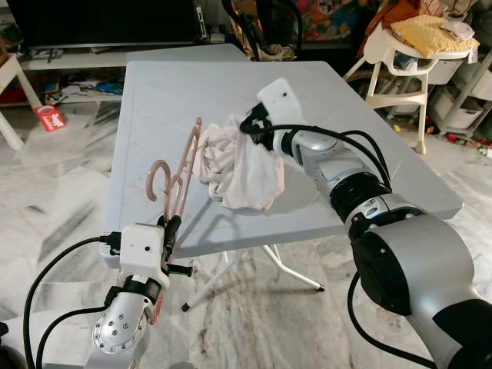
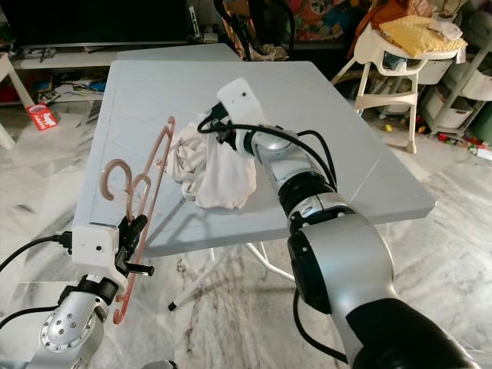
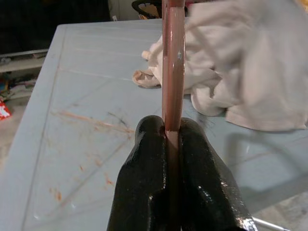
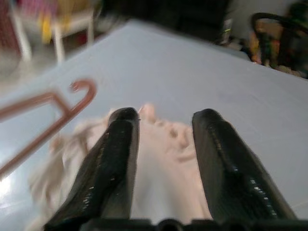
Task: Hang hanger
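Left gripper [image 3: 172, 137] is pinched tight on the pink hanger [image 1: 178, 173], its two black fingers [image 3: 144, 163] pressed against the bar from both sides; it holds the hanger upright just off the near left edge of the grey table [image 1: 323, 100], hook end up and leaning over the tabletop; the hanger's far end is clear of the white cloth [image 1: 238, 165]. Right gripper [image 4: 163, 120] reaches in from the right over the middle of the table, fingers spread apart with the bunched cloth between them; the cloth hangs in a crumpled heap down to the tabletop. Beyond the table stands a white high chair [image 1: 407, 69] with a yellow towel [image 1: 427, 34] on it; marble floor [image 1: 46, 200] lies below.
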`<state>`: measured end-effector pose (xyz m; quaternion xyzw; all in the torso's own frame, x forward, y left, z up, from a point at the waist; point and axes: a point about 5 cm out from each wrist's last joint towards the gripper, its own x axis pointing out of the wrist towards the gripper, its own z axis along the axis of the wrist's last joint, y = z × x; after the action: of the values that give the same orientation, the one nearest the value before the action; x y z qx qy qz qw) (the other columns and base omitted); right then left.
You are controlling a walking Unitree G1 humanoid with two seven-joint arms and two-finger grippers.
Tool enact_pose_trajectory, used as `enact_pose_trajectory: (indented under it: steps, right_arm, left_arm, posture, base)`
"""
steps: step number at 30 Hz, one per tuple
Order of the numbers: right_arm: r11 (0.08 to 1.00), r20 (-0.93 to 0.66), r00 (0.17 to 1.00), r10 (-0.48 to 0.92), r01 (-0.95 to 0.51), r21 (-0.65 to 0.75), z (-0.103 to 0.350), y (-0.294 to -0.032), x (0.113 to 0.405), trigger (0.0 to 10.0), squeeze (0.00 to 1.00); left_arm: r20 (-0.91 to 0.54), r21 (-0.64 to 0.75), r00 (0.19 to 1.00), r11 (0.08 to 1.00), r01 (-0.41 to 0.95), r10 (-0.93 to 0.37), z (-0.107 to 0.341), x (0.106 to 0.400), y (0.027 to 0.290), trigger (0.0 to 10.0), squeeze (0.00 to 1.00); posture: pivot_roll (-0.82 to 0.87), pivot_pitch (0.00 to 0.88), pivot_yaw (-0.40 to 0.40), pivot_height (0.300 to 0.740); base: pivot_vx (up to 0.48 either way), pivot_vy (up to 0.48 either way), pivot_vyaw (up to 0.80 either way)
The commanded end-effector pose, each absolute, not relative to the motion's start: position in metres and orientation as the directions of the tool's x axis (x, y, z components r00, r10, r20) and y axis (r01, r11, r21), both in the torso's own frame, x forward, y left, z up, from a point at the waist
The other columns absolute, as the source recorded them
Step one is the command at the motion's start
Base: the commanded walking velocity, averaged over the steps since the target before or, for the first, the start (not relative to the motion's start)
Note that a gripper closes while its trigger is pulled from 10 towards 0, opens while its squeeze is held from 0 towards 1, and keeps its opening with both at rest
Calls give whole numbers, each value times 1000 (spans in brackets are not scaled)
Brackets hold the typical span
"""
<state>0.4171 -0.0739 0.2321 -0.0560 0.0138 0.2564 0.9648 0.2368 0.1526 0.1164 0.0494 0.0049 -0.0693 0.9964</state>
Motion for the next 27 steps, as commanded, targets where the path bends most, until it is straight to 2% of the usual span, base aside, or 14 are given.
enact_pose_trajectory:
  steps: [1, 2, 3, 6, 12, 18, 20, 26, 27]
  right_arm:
    - [895, 11, 895, 446, -446, 14, 232, -88, 419, 10000, 1000]
    - [895, 11, 895, 446, -446, 14, 232, -88, 419, 10000, 1000]
    - [909, 39, 917, 398, -400, 120, 225, -99, 418, 10000, 1000]
    - [918, 72, 940, 334, -342, 199, 218, -110, 417, 10000, 1000]
    - [923, 121, 965, 233, -259, 286, 204, -128, 413, 10000, 1000]
    - [947, 166, 972, 167, -205, 248, 194, -137, 406, 10000, 1000]
    - [963, 201, 967, 160, -197, 184, 196, -137, 404, 10000, 1000]
    - [967, 255, 951, 172, -212, 139, 196, -136, 396, 10000, 1000]
    - [968, 258, 949, 181, -219, 124, 193, -135, 393, 10000, 616]
  left_arm:
    - [-41, 105, 987, 982, 160, -156, 113, 242, 153, 10000, 0]
    - [-41, 105, 987, 982, 160, -156, 113, 242, 153, 10000, 0]
    - [-42, 111, 983, 977, 183, -179, 114, 249, 152, 10000, 0]
    - [-41, 126, 976, 968, 217, -214, 115, 259, 149, 10000, 0]
    - [-39, 145, 965, 954, 264, -261, 119, 275, 145, 10000, 0]
    - [-33, 147, 964, 952, 268, -266, 119, 285, 143, 10000, 0]
    - [-16, 137, 962, 953, 271, -271, 120, 286, 140, 10000, 0]
    - [-1, 116, 973, 966, 230, -231, 118, 286, 140, 10000, 0]
    - [0, 108, 977, 971, 211, -213, 117, 285, 141, 10000, 0]
  posture:
    - [165, 0, 10, 740]
    - [165, 0, 10, 740]
    - [137, 0, 30, 740]
    - [108, 0, 62, 740]
    - [77, 0, 99, 740]
    - [40, 0, 121, 740]
    - [40, 0, 96, 740]
    - [45, 0, 51, 740]
    - [45, 0, 51, 740]
  base:
    - [0, 0, 0]
    - [0, 0, 0]
    - [0, 0, 0]
    - [0, 0, 0]
    - [0, 0, 0]
    - [0, 0, 0]
    - [0, 0, 0]
    - [0, 0, 0]
    - [0, 0, 0]
